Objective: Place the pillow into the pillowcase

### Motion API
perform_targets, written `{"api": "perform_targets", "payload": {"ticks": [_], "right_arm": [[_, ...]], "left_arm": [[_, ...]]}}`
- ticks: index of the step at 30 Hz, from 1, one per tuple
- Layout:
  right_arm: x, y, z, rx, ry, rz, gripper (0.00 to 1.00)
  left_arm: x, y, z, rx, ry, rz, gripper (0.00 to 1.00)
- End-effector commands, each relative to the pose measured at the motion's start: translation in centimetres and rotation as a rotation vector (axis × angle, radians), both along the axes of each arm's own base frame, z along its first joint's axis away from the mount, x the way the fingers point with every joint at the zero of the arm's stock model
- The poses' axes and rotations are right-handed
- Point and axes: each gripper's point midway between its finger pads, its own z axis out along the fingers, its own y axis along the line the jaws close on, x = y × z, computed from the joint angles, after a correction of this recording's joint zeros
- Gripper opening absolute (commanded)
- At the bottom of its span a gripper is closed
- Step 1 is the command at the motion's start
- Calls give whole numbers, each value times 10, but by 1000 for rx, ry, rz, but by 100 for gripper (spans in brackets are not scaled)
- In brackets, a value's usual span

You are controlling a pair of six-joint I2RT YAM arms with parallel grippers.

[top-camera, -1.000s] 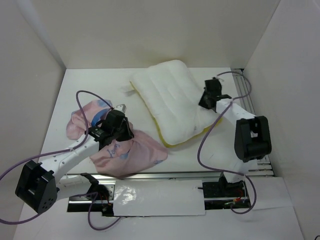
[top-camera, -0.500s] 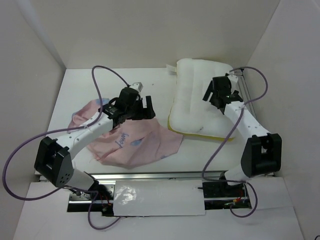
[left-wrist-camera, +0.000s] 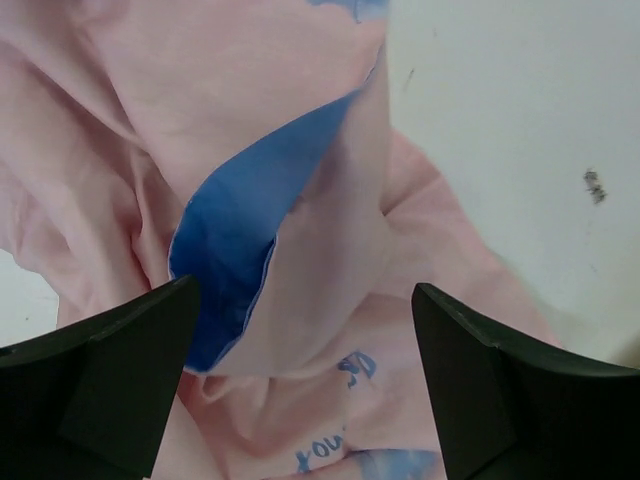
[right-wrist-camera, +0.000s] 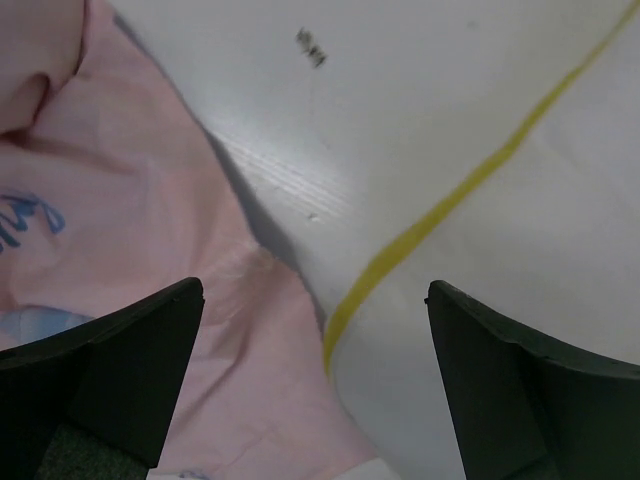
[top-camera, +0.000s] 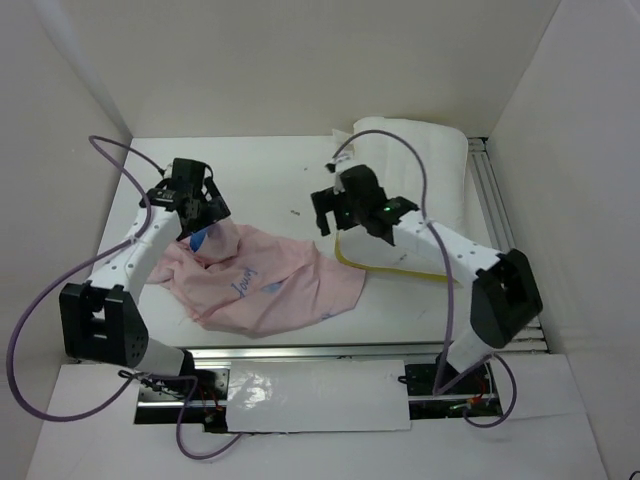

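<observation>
The pillow lies in the far right corner of the desk. The pillowcase is crumpled pink side up toward the near edge, just beside the pillow's yellow strip. The left pincer gapes wide over the case's left end. The right pincer gapes wide where case and pillow meet. Both hold nothing.

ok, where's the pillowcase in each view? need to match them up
Top external: pillowcase lies spread out, lower left of centre.
Left wrist: pillowcase fills most of the frame, with a blue fold in the middle.
Right wrist: pillowcase takes the left side and bottom.
Shared landmark: small dark speck, seen right of centre in left wrist and at the top in right wrist.
</observation>
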Motion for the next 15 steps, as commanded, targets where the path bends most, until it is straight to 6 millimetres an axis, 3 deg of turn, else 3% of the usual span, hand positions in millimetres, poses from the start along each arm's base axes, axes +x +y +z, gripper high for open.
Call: {"api": "perform_targets", "payload": {"ticks": [1, 3, 4, 5, 9, 11, 12, 14, 15], "right_arm": [[-10, 44, -20, -28, 33, 112, 100], [-6, 57, -47, -17, 78, 96, 100], [-5, 70, -47, 20, 92, 94, 100], [-4, 73, -66, 14, 137, 74, 100], [-1, 86, -95, 13, 201, 22, 100], [7, 93, -97, 6, 178, -8, 100], [5, 95, -111, -31, 191, -13, 100], [13, 94, -114, -58, 175, -69, 99], [13, 91, -127, -85, 197, -89, 98]], "left_arm": [[17, -4, -18, -6, 17, -66, 100], [27, -1, -34, 2, 41, -63, 100], [31, 2, -39, -7, 56, -58, 100], [35, 4, -44, 2, 68, -38, 100], [45, 23, -66, 53, 157, 34, 100], [50, 27, -78, 55, 186, 44, 100], [53, 28, -84, 50, 192, 37, 100], [57, 24, -91, 33, 208, 16, 100], [55, 28, -105, 34, 244, 26, 96]]}}
